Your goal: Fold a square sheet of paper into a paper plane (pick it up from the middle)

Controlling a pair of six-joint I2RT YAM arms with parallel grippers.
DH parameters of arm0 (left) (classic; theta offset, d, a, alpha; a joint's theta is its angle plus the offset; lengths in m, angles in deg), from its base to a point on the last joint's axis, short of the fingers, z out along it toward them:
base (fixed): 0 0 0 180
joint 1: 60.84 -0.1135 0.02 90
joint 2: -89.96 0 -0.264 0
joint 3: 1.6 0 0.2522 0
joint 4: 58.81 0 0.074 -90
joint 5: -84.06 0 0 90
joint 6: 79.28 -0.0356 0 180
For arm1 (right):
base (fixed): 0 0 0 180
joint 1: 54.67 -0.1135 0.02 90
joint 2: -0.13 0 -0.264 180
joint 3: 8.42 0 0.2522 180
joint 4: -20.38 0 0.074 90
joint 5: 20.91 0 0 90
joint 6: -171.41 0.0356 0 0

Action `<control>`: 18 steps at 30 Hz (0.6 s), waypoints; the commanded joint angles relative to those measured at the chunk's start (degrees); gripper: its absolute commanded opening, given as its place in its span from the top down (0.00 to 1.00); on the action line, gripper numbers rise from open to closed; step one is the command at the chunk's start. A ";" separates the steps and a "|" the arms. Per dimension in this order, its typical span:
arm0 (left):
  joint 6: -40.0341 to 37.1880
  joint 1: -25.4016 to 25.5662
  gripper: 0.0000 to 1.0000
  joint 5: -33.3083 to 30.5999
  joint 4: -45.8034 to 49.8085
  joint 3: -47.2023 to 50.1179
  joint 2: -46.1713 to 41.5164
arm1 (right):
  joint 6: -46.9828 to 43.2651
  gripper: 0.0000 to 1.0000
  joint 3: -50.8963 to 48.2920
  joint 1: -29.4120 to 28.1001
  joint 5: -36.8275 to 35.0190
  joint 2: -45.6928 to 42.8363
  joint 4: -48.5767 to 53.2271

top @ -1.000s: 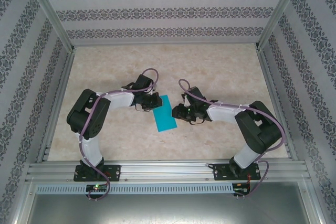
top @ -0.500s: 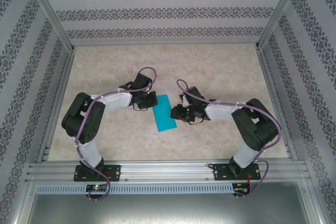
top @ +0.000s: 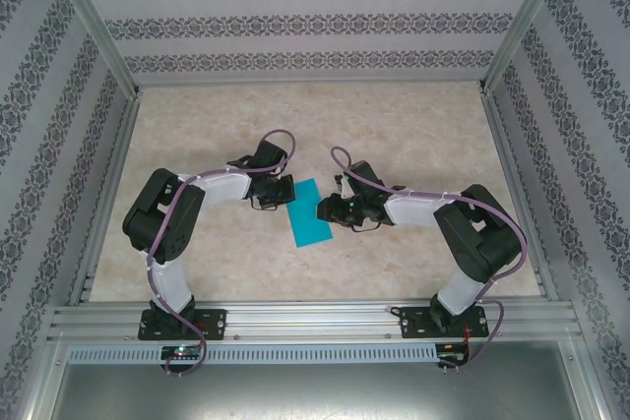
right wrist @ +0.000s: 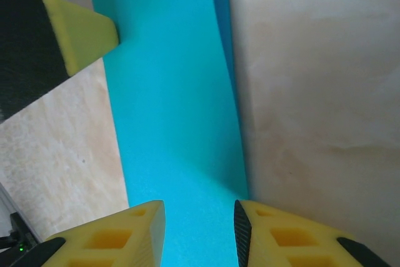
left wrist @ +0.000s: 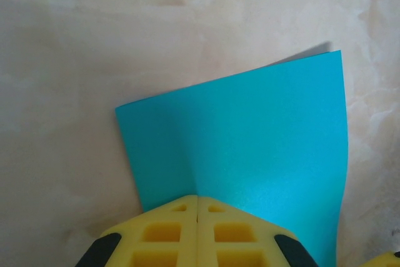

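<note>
In the centre of the top view, the folded square sheet of paper (top: 311, 213) lies on the marbled table (top: 413, 125). The left gripper (top: 285, 196), jaws pressed together, presses on it near its left edge. The right gripper (top: 323, 210), jaws partly apart, straddles its right edge. Patterned walls (top: 295, 7) stand well apart.

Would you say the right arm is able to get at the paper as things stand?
Probably yes: the right gripper is open, with the paper lying under the gap between its jaws. The left gripper, shut near the opposite edge, leaves that side free.
</note>
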 commanded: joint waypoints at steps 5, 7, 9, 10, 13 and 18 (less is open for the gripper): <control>-1.12 0.51 0.92 -0.20 1.72 1.13 1.36 | 0.97 0.65 -0.56 1.00 0.41 1.18 -2.00; -1.31 0.51 0.92 -0.22 2.02 0.90 1.32 | -0.01 0.64 -0.14 1.14 -1.78 1.09 0.09; -1.44 0.50 0.92 -0.36 2.25 0.85 1.25 | -0.72 0.64 0.36 1.26 -2.52 1.48 1.41; -1.41 0.51 0.92 -0.69 2.41 0.84 1.21 | -0.80 0.64 0.28 1.26 -2.65 1.67 1.30; -1.33 0.51 0.92 -1.16 2.45 1.20 0.86 | -0.45 0.64 -0.01 1.17 -2.12 2.92 0.92; -1.28 0.53 0.92 -0.13 1.61 1.46 1.12 | 2.45 0.65 -1.73 -0.01 1.48 4.34 -4.91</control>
